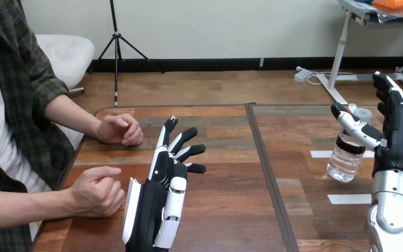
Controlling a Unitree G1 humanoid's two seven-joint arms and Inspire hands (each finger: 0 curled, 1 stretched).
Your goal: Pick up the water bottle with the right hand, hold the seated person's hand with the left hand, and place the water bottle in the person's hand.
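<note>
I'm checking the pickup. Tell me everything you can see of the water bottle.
The water bottle is clear plastic with a pale cap and a dark band below its neck. It stands at the right of the table, beside white tape strips, leaning slightly toward the right hand, which crosses its neck; whether that hand grips it is unclear.

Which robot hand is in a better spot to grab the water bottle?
The right hand. It is right beside the water bottle, with its thumb in front of it. The left hand is far off, near the person's hands.
</note>
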